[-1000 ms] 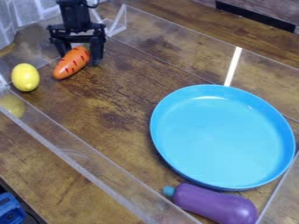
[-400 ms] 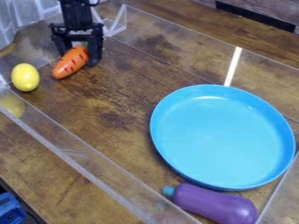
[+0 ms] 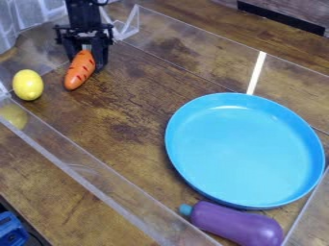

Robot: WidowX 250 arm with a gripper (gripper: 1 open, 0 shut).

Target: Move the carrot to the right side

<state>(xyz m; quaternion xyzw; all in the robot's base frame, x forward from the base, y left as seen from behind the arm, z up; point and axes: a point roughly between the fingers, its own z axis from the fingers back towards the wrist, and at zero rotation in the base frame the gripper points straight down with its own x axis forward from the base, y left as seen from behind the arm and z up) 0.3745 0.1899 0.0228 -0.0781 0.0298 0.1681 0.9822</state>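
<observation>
The carrot (image 3: pixel 80 70), small and orange with red marks, lies on the wooden table at the far left. Its upper end is tucked between the fingers of my black gripper (image 3: pixel 84 53). The gripper points straight down over that end, and its jaws have drawn in against the carrot's sides. The carrot's green top is hidden between the fingers. The carrot still rests on the wood.
A yellow lemon-like ball (image 3: pixel 27 85) sits left of the carrot. A large blue plate (image 3: pixel 182 120) fills the right side, with a purple eggplant (image 3: pixel 240 227) at its front edge. Clear plastic walls (image 3: pixel 77 159) border the table.
The jaws have narrowed onto the carrot's upper end. The carrot has swung from a slant to nearly upright in the picture. The hand has stayed where it was.
</observation>
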